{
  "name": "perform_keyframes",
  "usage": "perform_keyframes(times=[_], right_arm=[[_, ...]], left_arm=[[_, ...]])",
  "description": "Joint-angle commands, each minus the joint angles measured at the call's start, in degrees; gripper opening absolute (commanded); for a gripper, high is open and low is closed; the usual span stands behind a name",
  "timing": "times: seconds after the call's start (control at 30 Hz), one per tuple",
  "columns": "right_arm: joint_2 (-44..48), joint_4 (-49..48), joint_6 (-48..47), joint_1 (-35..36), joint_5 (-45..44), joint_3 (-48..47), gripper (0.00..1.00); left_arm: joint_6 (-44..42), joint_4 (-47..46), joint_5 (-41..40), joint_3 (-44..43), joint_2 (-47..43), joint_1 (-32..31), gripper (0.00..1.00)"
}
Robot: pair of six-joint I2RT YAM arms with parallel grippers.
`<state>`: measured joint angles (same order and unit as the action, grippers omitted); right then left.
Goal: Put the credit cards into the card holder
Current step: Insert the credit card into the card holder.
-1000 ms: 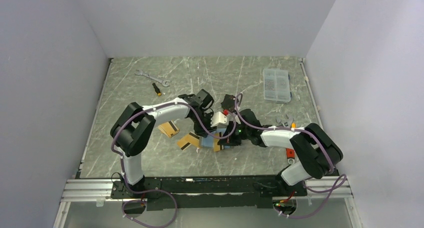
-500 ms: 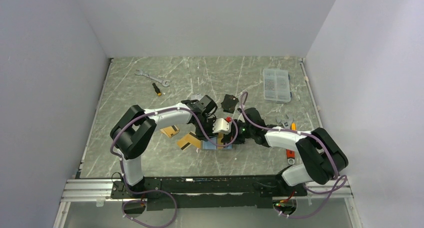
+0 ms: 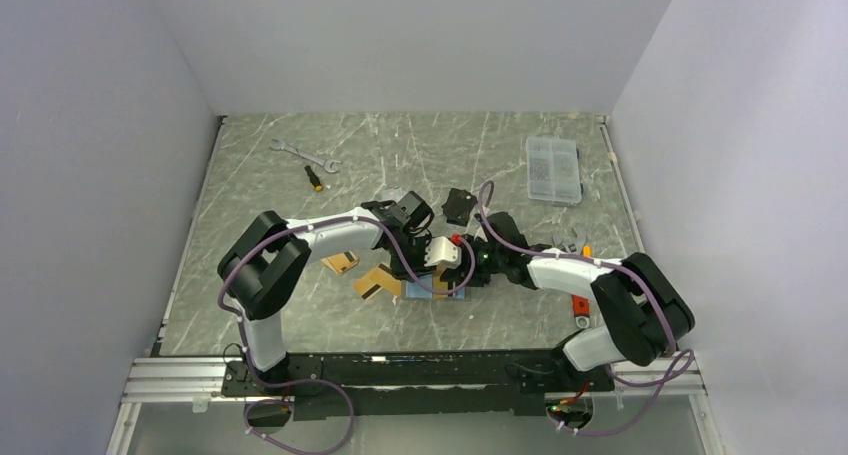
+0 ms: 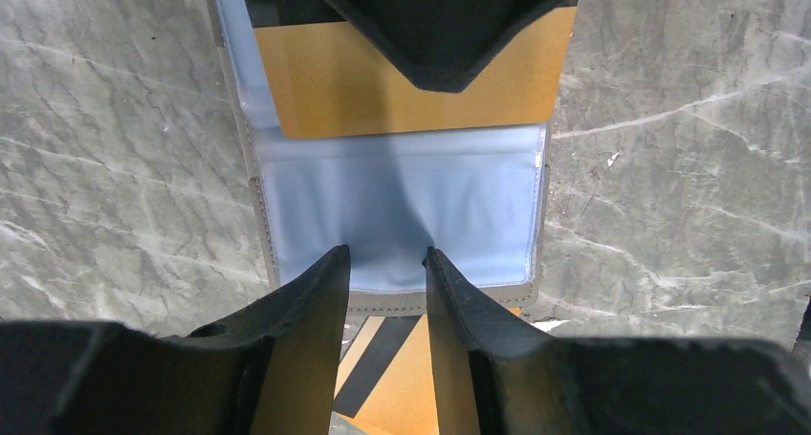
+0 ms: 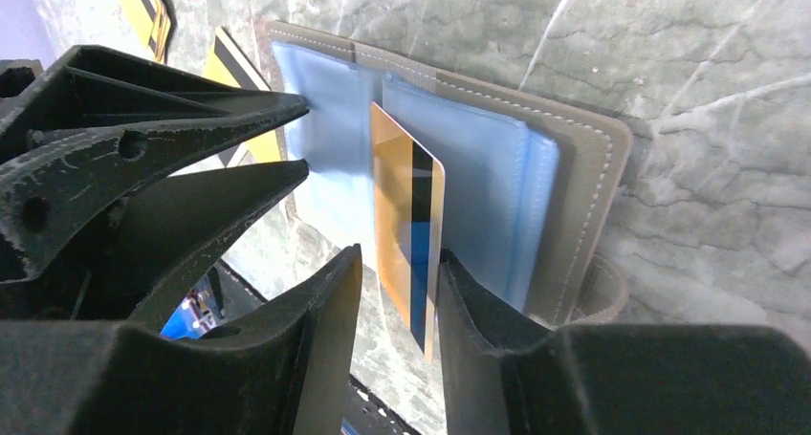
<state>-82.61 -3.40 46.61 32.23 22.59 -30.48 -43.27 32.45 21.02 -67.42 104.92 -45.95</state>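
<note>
The grey-taupe card holder (image 4: 402, 196) lies open on the table, its pale blue sleeves up; it also shows in the right wrist view (image 5: 574, 167). A gold-orange credit card (image 5: 402, 206) with a black stripe stands partly in a sleeve, and shows in the left wrist view (image 4: 325, 81). My right gripper (image 5: 400, 258) straddles it, jaws apart, the card leaning on one finger. My left gripper (image 4: 384, 258) is open, its fingertips (image 4: 330, 268) pressing on the lower sleeve. Two more gold cards (image 3: 378, 281) (image 3: 340, 263) and a small stack of them lie to the left, one reaching under the holder's edge (image 4: 402, 358).
A black folded pouch (image 3: 458, 204) lies just behind the grippers. A clear compartment box (image 3: 553, 169) stands at the back right. A wrench (image 3: 305, 155) and a small screwdriver (image 3: 315, 178) lie at the back left. Small tools (image 3: 572, 243) lie by the right arm.
Both grippers have shifted a little over the card holder since a second ago. In the last half second hardly anything has moved.
</note>
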Motion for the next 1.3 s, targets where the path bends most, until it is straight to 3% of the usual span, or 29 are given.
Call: perform_keyframes(times=[0.0, 0.1, 0.23, 0.3, 0.97, 1.17, 1.27], right_arm=[[3.2, 5.5, -2.0, -0.5, -3.1, -2.2, 0.37], [3.8, 5.8, -1.8, -1.0, -2.9, -2.3, 0.30], [3.0, 4.3, -0.8, -1.2, -1.7, -2.1, 0.07], [2.1, 2.2, 0.1, -1.2, -0.5, -1.6, 0.03], [-2.5, -10.3, 5.6, -1.1, 5.8, 1.7, 0.08], [-2.9, -12.3, 6.5, -0.9, 5.1, 3.6, 0.02], [-5.1, -18.4, 8.2, -1.0, 8.8, 5.3, 0.03]], left_arm=[[0.8, 2.3, -2.2, 2.2, 0.1, 0.0, 0.40], [1.0, 2.2, -2.2, 2.1, 0.1, -0.1, 0.39], [1.2, 2.1, -2.3, 2.2, -0.2, -0.1, 0.39], [1.3, 2.1, -2.3, 2.2, -0.1, -0.1, 0.38], [1.6, 2.1, -2.2, 2.6, 0.1, -0.1, 0.36], [1.8, 2.5, -2.0, 2.4, 0.1, 0.0, 0.35], [1.7, 2.6, -2.1, 2.4, 0.1, 0.0, 0.34]])
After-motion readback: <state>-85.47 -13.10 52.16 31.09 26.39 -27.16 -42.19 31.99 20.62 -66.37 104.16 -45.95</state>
